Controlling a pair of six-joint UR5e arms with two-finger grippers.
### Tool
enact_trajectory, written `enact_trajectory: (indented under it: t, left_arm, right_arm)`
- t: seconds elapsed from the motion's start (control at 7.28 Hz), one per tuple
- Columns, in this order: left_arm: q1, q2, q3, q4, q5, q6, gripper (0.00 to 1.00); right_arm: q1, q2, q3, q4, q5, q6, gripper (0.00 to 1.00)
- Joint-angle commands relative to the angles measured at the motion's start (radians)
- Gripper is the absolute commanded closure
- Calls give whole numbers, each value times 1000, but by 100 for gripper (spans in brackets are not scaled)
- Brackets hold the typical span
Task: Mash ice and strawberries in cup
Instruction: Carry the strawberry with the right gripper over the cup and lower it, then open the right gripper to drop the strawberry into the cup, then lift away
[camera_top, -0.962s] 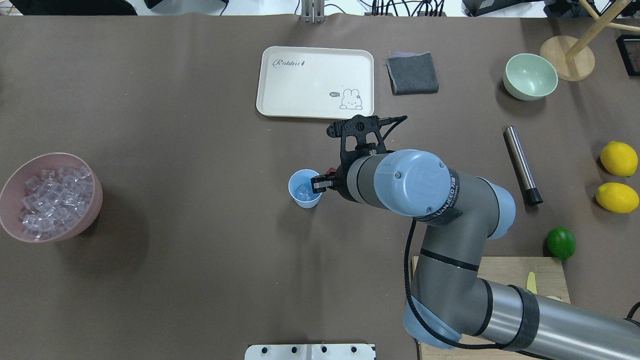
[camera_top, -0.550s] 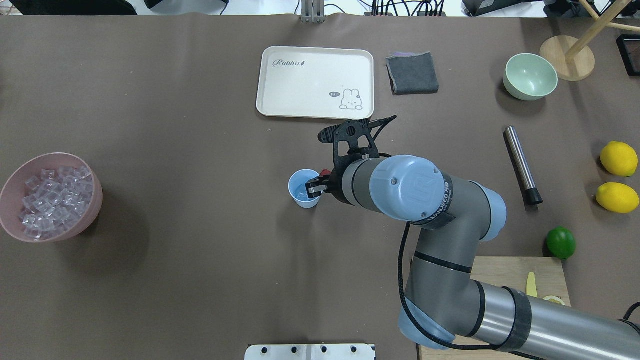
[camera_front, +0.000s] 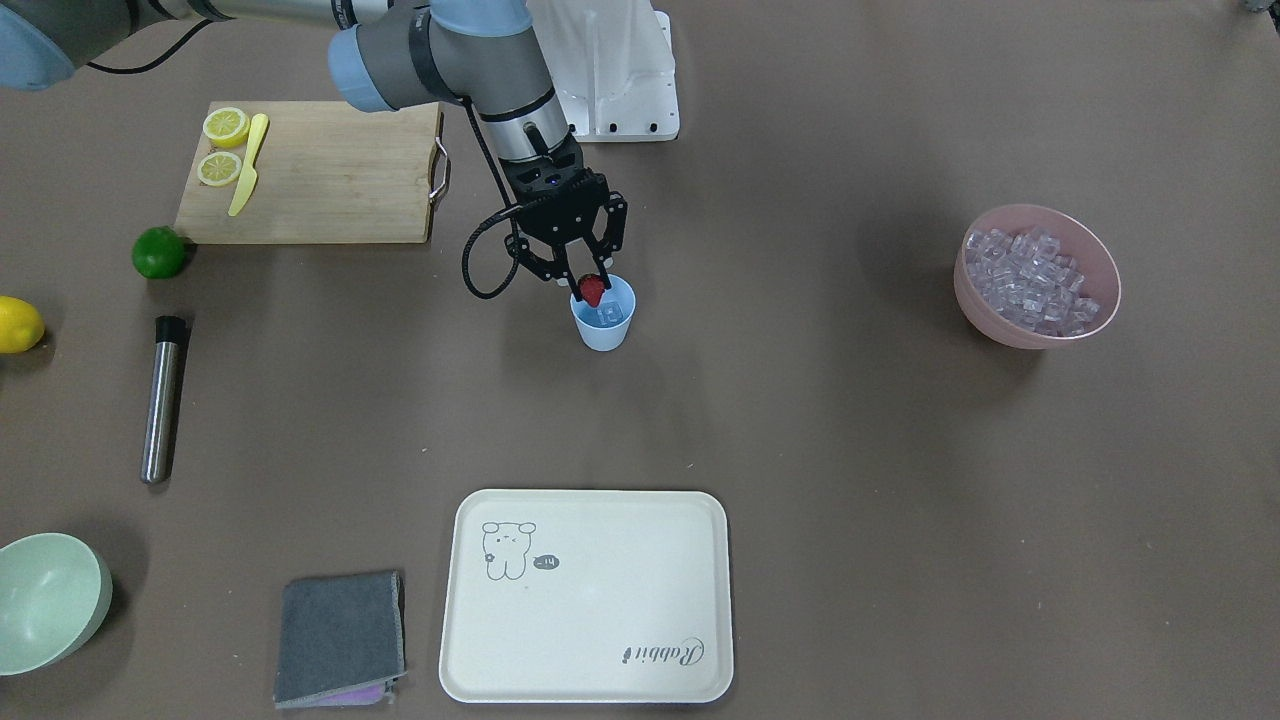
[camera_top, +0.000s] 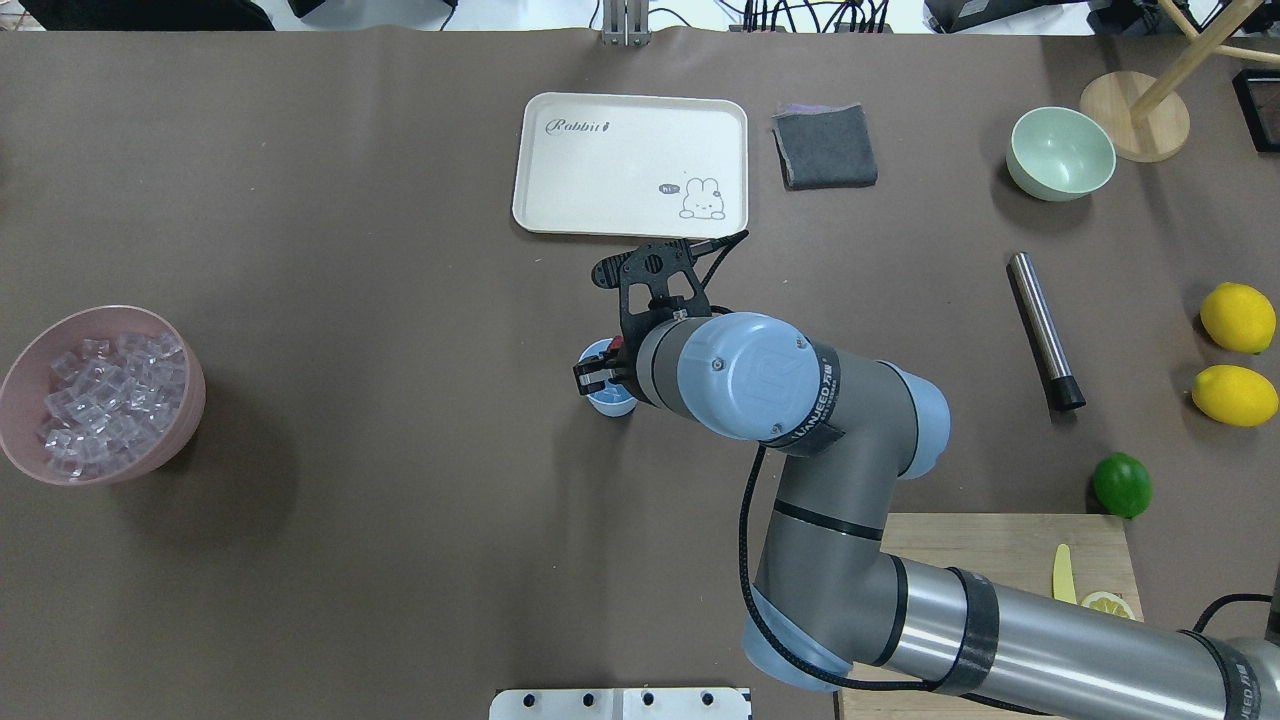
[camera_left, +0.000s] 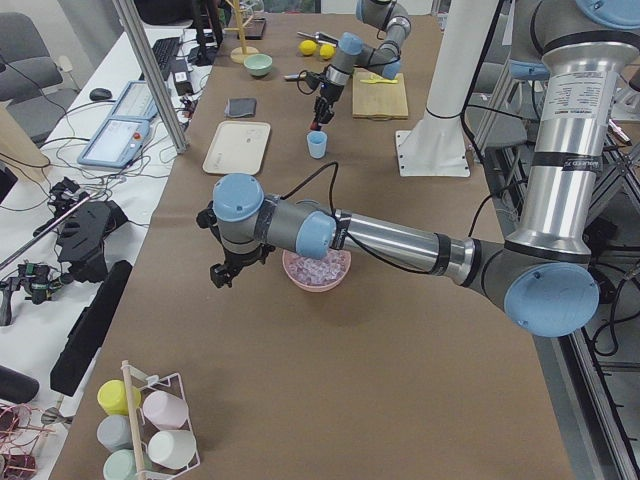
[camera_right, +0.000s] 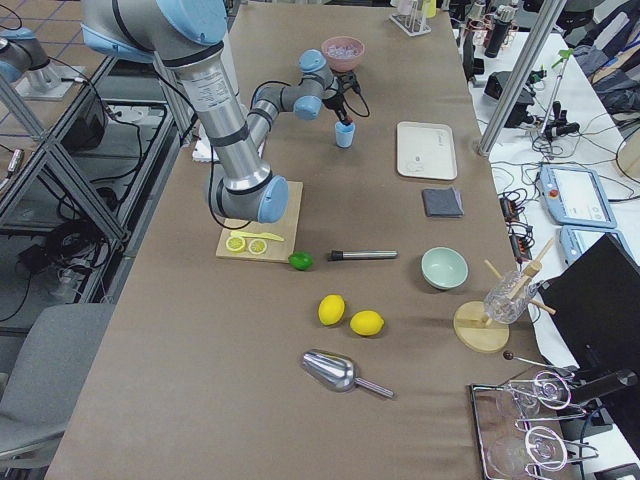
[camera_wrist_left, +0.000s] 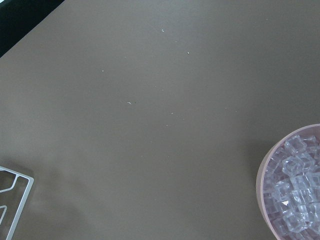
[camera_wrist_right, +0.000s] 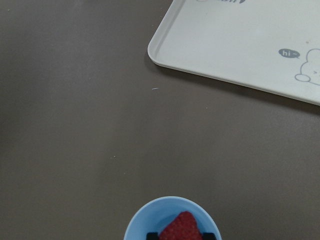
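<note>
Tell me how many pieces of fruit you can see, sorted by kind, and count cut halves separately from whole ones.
Whole lemons: 2
Lemon halves: 2
Lime: 1
Strawberry, held in the right end effector: 1
Total: 6

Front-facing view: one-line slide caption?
Right gripper holds a strawberry over the blue cup, ice cubes already inside.

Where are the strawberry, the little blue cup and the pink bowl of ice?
strawberry (camera_front: 594, 291): exterior front-facing view, on its red flesh.
cup (camera_front: 603, 337): exterior front-facing view, on its outer wall.
pink bowl (camera_front: 1020, 338): exterior front-facing view, on its outer wall.
</note>
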Motion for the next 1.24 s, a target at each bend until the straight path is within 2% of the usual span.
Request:
enact_trajectory:
  t: [0.0, 0.14, 0.27, 0.82, 1.1]
  left_arm:
    - [0, 0, 0, 0, 2, 0, 3]
    - [0, 2, 3, 0, 2, 0, 3]
    - [0, 2, 3, 0, 3, 0, 3]
    - [-5, 2, 11, 0, 2, -1, 3]
    - [-8, -1, 14, 2, 3, -9, 3]
  right_arm:
    - [-8, 13, -18, 1, -3, -8, 100]
    - [-8, 16, -18, 1, -3, -34, 94]
    - [-7, 18, -15, 3, -3, -43, 1]
    - [22, 19, 8, 3, 4, -42, 0]
    - [68, -6, 42, 3, 41, -19, 0]
